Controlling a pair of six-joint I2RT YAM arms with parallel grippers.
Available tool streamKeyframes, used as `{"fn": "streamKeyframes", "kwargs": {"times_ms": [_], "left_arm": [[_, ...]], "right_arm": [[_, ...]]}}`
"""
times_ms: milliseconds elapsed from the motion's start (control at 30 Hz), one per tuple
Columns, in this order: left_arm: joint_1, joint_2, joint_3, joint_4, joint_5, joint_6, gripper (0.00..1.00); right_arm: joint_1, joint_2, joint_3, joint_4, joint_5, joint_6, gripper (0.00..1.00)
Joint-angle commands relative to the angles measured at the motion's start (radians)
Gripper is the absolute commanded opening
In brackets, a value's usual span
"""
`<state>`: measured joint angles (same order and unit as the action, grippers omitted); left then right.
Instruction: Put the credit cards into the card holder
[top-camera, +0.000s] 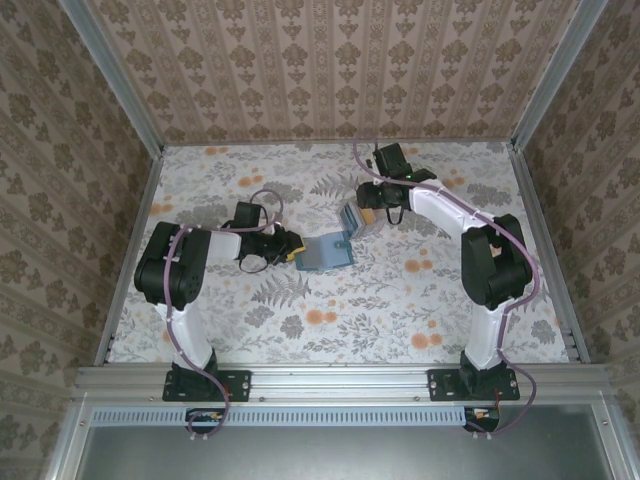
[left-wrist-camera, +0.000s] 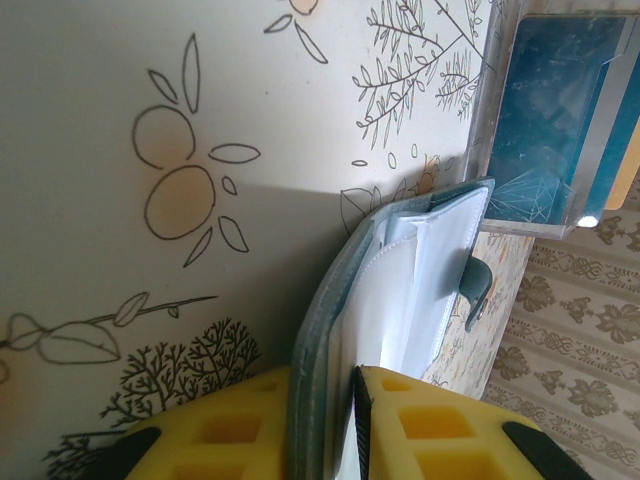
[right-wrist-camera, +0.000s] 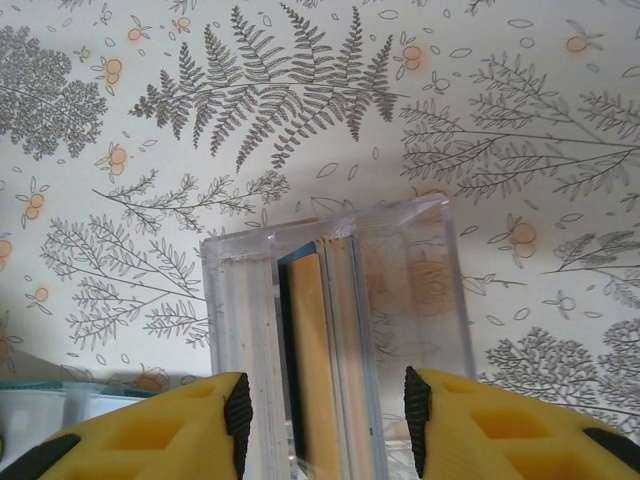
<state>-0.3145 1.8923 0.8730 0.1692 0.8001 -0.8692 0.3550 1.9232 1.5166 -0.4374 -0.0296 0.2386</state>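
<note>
Left wrist: left gripper pinches card holder.

The card holder has a matt, leather-like cover and smooth translucent plastic sleeves, the case around the credit cards is glossy clear plastic, and the table surface is smooth and matt.

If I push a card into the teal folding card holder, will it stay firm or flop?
Likely to flex: the teal folding card holder curves away from the left hand, which pinches one end only. Its pale inner sleeves look thin, so they may buckle.
</note>
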Motion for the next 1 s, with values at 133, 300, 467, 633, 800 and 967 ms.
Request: {"fn": "streamKeyframes", "kwargs": {"times_ms": [133, 300, 467, 633, 800, 967], "left_arm": [[-0.007, 0.027, 0.017, -0.027, 0.010, 0.023, 0.23], [-0.008, 0.030, 0.020, -0.028, 0.013, 0.024, 0.23], [-0.008, 0.033, 0.023, -0.029, 0.015, 0.025, 0.23], [-0.008, 0.033, 0.022, -0.031, 0.014, 0.025, 0.23], [-0.008, 0.033, 0.023, -0.031, 0.015, 0.025, 0.23], [-0.008, 0.031, 0.024, -0.033, 0.014, 0.027, 0.23]], "right_arm": [[-0.011, 0.105, 0.096, -0.095, -0.038, -0.024, 0.49], [-0.012, 0.155, 0.130, -0.153, -0.078, -0.016, 0.52], [-0.013, 0.164, 0.124, -0.149, -0.141, -0.021, 0.49], [-0.014, 0.132, 0.090, -0.105, -0.219, -0.015, 0.43], [-0.033, 0.114, 0.069, -0.024, -0.308, 0.028, 0.40], [-0.052, 0.098, 0.043, 0.023, -0.344, 0.065, 0.36]]}}
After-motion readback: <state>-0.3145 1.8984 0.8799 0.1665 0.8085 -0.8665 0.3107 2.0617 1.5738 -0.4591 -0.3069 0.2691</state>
